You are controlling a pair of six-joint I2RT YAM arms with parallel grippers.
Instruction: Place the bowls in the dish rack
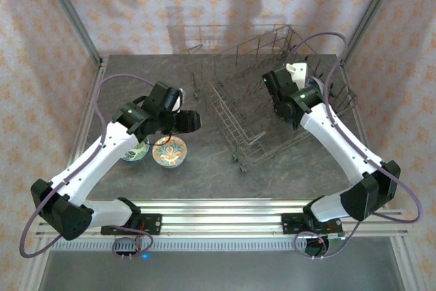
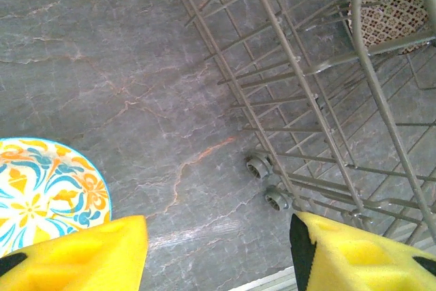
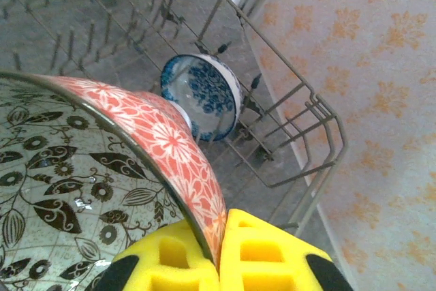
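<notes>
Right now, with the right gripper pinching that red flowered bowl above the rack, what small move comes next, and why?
Probably ease the red flowered bowl down on edge into the dish rack, beside the blue-and-white bowl. The right gripper is shut on its rim, holding it tilted above the wires, and the other bowl already stands on edge there.

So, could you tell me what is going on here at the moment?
The right fingers are shut on the rim of a red-flowered ceramic bowl with a leaf-patterned inside, held over the grey wire dish rack, where a blue-and-white bowl already stands. The left fingers hover open above the grey stone table beside an orange-and-teal bowl.
</notes>
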